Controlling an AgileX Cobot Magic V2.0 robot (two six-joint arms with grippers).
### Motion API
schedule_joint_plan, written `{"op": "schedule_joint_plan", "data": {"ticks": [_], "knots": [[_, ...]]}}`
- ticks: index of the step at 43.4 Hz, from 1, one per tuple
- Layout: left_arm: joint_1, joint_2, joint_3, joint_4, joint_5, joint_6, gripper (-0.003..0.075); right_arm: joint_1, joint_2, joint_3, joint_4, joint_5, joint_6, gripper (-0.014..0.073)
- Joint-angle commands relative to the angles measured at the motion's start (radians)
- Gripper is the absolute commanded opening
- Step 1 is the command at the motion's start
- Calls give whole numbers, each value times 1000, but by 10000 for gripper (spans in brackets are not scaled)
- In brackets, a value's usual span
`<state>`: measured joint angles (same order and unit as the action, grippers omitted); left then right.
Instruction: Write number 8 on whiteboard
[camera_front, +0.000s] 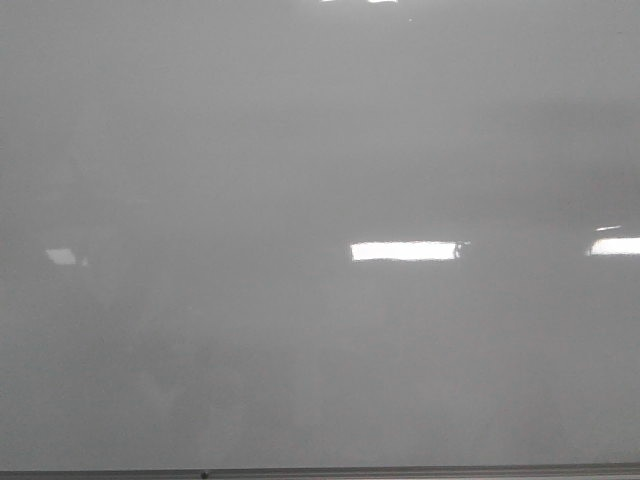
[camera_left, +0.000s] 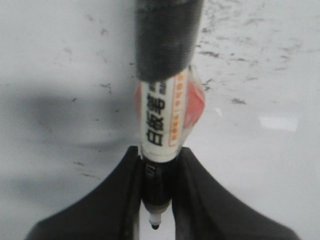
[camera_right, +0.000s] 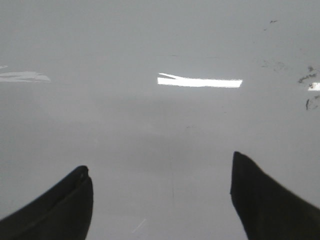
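Note:
The whiteboard (camera_front: 320, 150) is a glossy grey-white board that fills the front view, with bright light reflections and a thin dark bottom edge. No number 8 shows on it in any view. Neither gripper shows in the front view. In the left wrist view my left gripper (camera_left: 156, 187) is shut on a whiteboard marker (camera_left: 162, 115), white-labelled with a black grip and its black tip uncapped, over the board (camera_left: 260, 165). In the right wrist view my right gripper (camera_right: 160, 172) is open and empty over the bare board (camera_right: 160, 130).
Faint dark smudges of old ink lie on the board in the left wrist view (camera_left: 235, 50) and at the edge of the right wrist view (camera_right: 307, 90). The board's dark bottom edge (camera_front: 320, 472) runs along the near side.

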<state>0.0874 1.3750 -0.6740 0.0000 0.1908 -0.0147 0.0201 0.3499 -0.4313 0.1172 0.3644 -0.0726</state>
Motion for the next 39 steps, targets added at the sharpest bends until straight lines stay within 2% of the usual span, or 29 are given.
{"op": "schedule_joint_plan", "data": {"ticks": [1,7,10,16,21,26,30,36,39], "knots": [[-3,-79,-101,0,148,-1,-20,0,14,-37,7,-80,-2,589],[-71,-80,-262,-45,539,125,-20,0,39,-42,7,-45,-2,589],[-126,-74,-329,-112,639,226,-20,1,65,-43,7,-33,-2,589],[-287,-74,-410,-228,736,418,-21,27,142,-80,7,40,-3,589],[-455,-74,-464,-207,837,476,-21,74,220,-138,7,128,-36,589],[-620,-54,-514,-139,951,477,-21,152,304,-209,19,212,-103,589],[-746,-20,-554,-66,1013,477,-21,233,370,-278,65,305,-195,589],[-921,21,-594,48,1020,502,-21,372,491,-395,179,487,-383,589],[-979,28,-603,56,1009,511,-21,439,547,-446,246,532,-478,589]]}}
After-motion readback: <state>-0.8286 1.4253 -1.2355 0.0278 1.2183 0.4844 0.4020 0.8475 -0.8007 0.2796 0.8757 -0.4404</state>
